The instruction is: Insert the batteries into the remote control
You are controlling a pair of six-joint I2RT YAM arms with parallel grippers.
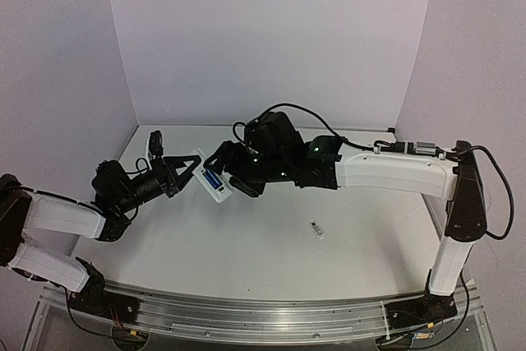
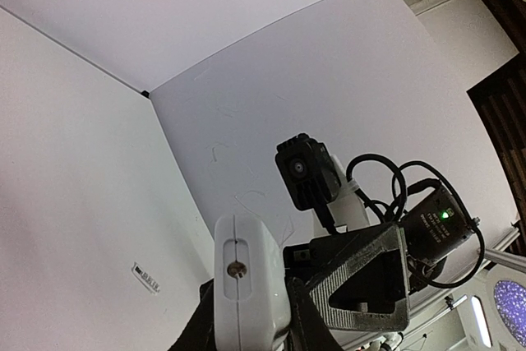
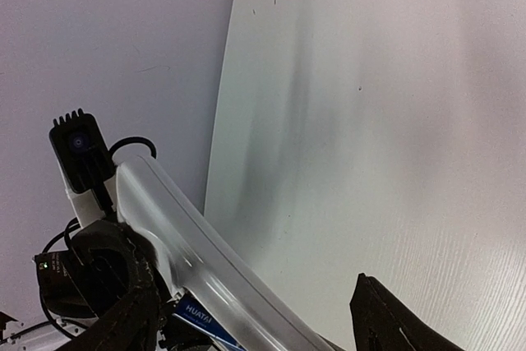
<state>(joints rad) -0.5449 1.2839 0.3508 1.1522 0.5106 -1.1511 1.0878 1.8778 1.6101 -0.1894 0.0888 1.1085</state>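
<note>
Showing likely light, rigid, slick remote control [image 1: 214, 180] clamped by left end in left gripper [image 1: 191, 163]; right gripper [image 1: 232, 172] spread wide, empty; best pinched across long edges.

White table [image 1: 246, 265]: one small white cover piece [image 1: 316, 229] with dark marking lies flat on it, well apart from the right gripper [image 1: 233, 175], on that gripper's right and nearer the bases. Pale walls [image 1: 271, 30] close off the far side and both flanks. A metal rail [image 1: 263, 318] runs along the near edge.
</note>
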